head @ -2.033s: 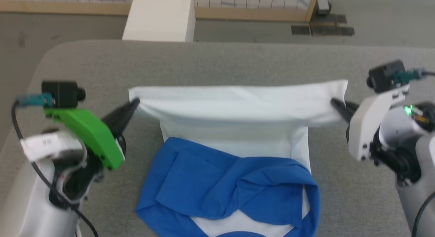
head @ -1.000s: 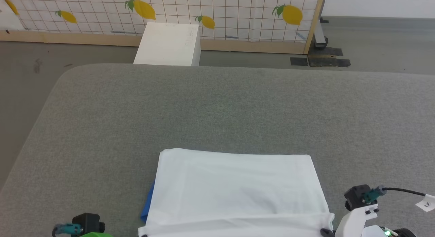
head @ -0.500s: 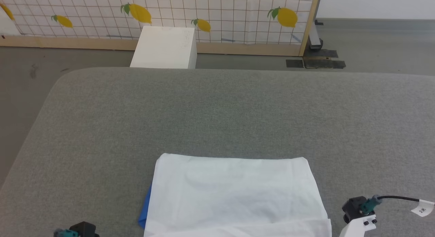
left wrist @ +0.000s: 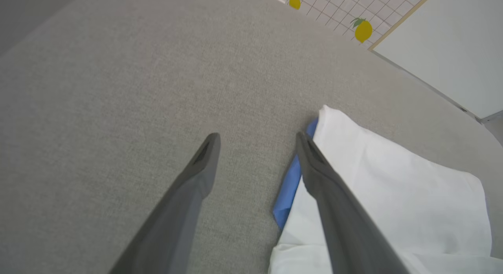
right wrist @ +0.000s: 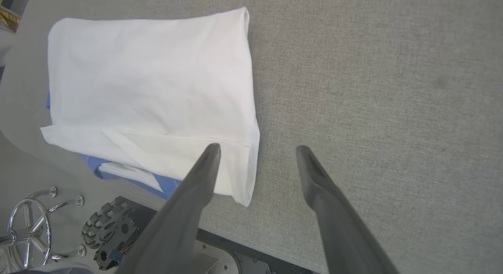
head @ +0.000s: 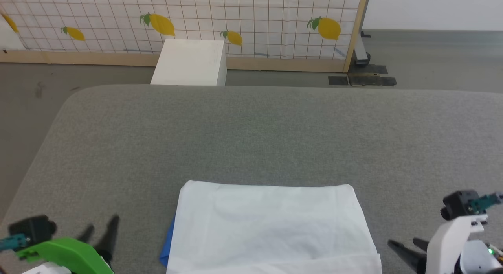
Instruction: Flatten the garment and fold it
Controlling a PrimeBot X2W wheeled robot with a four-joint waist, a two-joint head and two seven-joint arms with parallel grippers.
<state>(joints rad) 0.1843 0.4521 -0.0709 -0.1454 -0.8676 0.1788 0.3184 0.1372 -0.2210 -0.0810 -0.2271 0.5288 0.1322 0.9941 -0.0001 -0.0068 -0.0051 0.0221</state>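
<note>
The garment [head: 271, 227] lies as a flat white rectangle at the near edge of the grey padded table [head: 251, 128], with a strip of blue sleeve [head: 167, 242] peeking out on its left. My left gripper [head: 100, 230] stands open to the left of it, holding nothing. In the left wrist view the left gripper [left wrist: 256, 137] hangs over bare table, its right finger [left wrist: 326, 187] by the garment [left wrist: 393, 179]. My right gripper [head: 404, 242] is open just right of the garment's near corner. The right wrist view shows the right gripper [right wrist: 257, 148] above the garment's [right wrist: 149, 77] near right corner.
A white box [head: 190, 61] stands on the floor beyond the table's far edge, before a lemon-print screen [head: 235, 14]. The table's far half is bare grey fabric. The robot's base [right wrist: 118, 227] sits under the near table edge.
Two seconds ago both grippers held the white hem stretched over the blue sleeves. The hem now lies folded over them; both grippers have let go, opened and drawn outward. The camera has tilted up.
</note>
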